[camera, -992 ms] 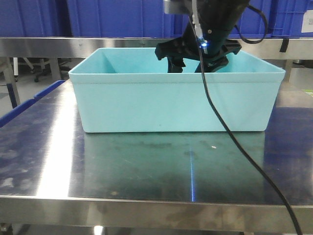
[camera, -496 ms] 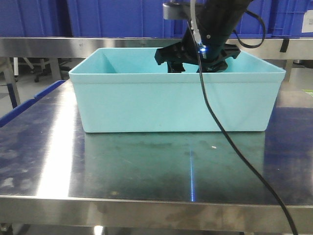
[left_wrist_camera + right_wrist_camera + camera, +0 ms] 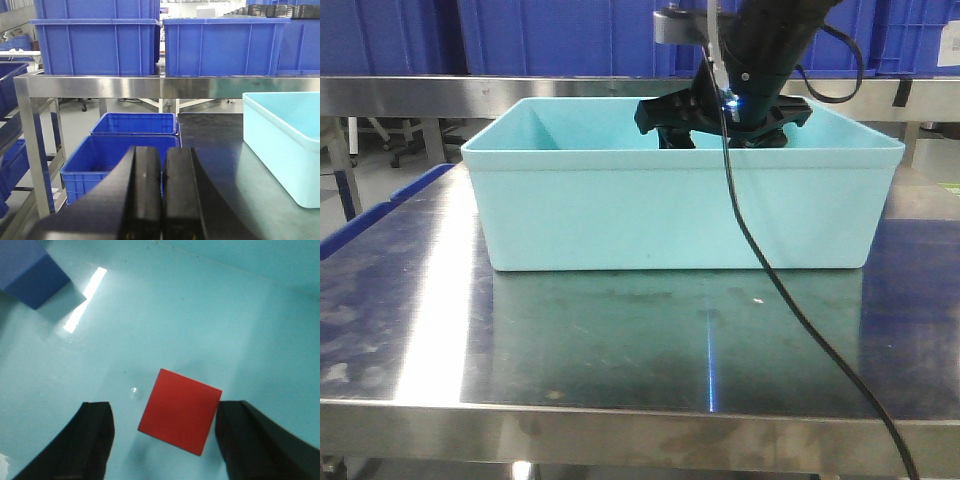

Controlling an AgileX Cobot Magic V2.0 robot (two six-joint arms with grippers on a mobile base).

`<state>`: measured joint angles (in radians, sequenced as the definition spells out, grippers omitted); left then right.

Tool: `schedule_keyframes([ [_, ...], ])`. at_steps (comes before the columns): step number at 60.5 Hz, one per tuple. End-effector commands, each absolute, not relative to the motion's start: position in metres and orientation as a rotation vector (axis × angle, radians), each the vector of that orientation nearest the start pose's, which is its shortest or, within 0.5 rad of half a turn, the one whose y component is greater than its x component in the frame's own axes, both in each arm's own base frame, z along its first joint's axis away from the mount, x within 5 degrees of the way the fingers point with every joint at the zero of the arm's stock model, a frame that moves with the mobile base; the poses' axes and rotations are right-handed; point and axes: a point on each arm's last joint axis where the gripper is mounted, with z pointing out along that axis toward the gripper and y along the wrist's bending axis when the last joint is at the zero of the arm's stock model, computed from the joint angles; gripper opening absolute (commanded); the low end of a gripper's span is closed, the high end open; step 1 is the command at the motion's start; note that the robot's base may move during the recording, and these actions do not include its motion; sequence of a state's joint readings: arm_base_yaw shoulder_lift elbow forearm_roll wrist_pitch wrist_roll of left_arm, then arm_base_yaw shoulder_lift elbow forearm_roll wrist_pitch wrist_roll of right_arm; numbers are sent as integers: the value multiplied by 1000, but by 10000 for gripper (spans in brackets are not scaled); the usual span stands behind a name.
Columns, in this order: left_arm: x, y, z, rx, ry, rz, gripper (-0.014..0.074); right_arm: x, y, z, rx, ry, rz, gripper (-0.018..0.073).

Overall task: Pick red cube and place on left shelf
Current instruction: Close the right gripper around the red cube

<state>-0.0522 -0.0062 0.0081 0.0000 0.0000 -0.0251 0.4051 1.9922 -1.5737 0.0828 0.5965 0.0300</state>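
**Steel surface (image 3: pixel 620 340), teal bin (image 3: pixel 680 215), red cube (image 3: pixel 179 410) between wide-open jaws**

Steel fills the lower half of the front view, reflective and streaked. A black cable (image 3: pixel 775 280) trails across it toward the lower right corner. Beyond it the teal bin sits at mid-frame. The right gripper (image 3: pixel 165 452) hangs into the bin from the upper right, its tips hidden behind the rim.

In the right wrist view the jaws stand wide apart, one dark finger at lower left and one at lower right, holding nothing. The red cube rests on the bin floor at lower centre, between them and turned at a slant. A clear gap separates it from the lower-left finger. It sits close against the lower-right one, and contact cannot be judged. Farther off, in the upper left corner, a blue cube (image 3: pixel 30 272) lies on the same floor, well apart from the red one.

In the left wrist view the left gripper (image 3: pixel 162 195) fills the bottom centre, jaws pressed together with nothing between them. Past it a corner of the bin shows at right, and blue crates (image 3: pixel 132 135) stand low at centre. Stacked crates (image 3: pixel 95 45) sit on a steel shelf (image 3: pixel 150 86) across the top.
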Motion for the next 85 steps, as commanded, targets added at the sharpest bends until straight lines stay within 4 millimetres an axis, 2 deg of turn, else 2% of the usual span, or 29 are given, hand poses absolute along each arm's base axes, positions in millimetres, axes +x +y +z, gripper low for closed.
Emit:
schedule_keyframes([
  [1,55,-3,211,20,1412,-64,102,411,180,272,-366,2362,304,547],
  [38,55,-3,211,20,1412,-64,102,419,172,267,-321,2371,299,547],
  [44,55,-3,211,20,1412,-64,102,424,174,265,-325,2385,298,547],
  [53,55,-3,211,20,1412,-64,102,430,180,272,-334,2371,305,547],
  [64,55,-3,211,20,1412,-64,102,429,184,275,-344,2369,311,547],
  [85,55,-3,211,20,1412,-64,102,430,185,254,-361,2463,292,547],
])
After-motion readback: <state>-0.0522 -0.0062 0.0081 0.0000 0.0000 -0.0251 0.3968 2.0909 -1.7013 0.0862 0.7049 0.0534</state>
